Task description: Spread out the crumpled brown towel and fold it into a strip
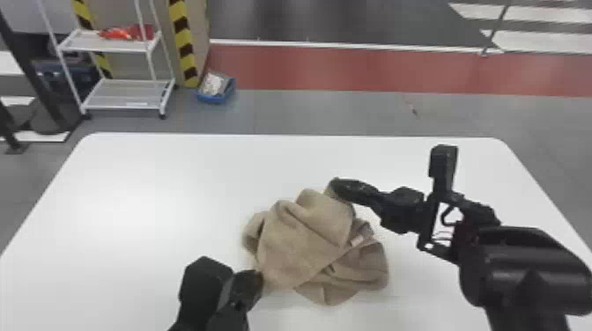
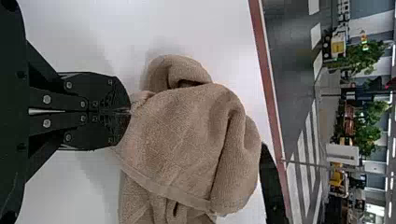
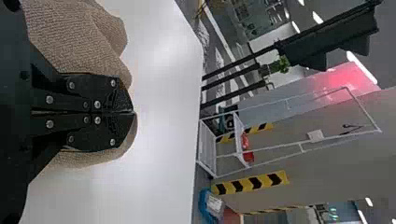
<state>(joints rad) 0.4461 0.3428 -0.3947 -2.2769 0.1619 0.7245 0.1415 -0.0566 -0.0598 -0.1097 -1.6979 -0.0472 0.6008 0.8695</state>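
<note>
Left hand (image 1: 257,280): fingers closed, gripping the near-left border of the brown towel (image 1: 304,242). Right hand (image 1: 338,186): fingers closed, gripping the towel's far edge. Room for moving: a broad stretch of white worktop (image 1: 127,207) left of the left hand, out to the left edge; a shorter stretch beyond the right hand, up to the far edge. The right edge lies well apart from the right hand. Towel: crumpled, between both hands, its loose folds right of the left hand and nearer than the right one.
</note>
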